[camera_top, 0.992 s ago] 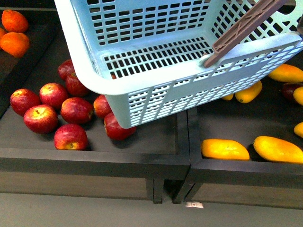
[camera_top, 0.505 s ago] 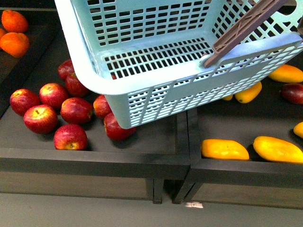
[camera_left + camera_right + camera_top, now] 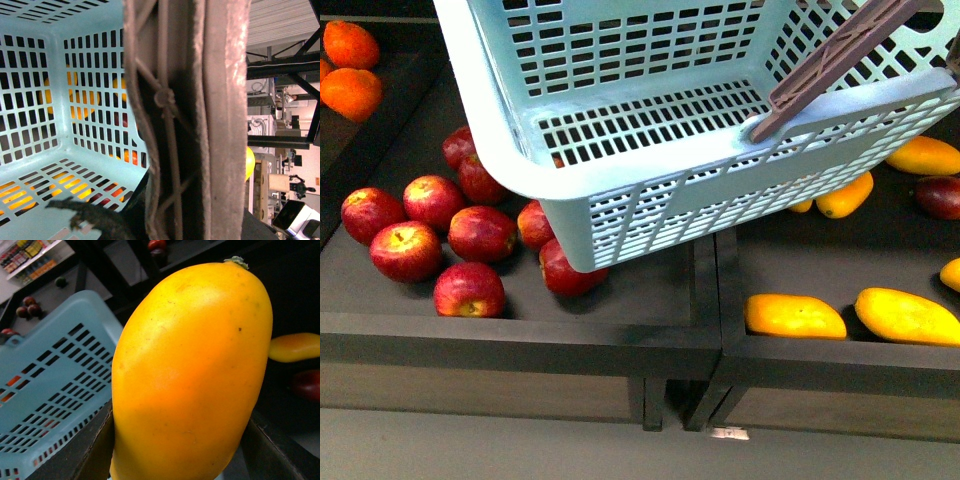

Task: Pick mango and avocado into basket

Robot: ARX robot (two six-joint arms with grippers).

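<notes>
Filling the right wrist view, the mango (image 3: 190,370) is gripped by the right claw (image 3: 182,452) beside the basket (image 3: 75,310), which is seen raised over apples (image 3: 480,232); the left claw is holding the basket.

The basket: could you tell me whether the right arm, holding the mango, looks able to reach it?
Probably yes: the mango is close beside the basket, whose open top looks free in the front view, apart from the brown handle across one corner.
</notes>
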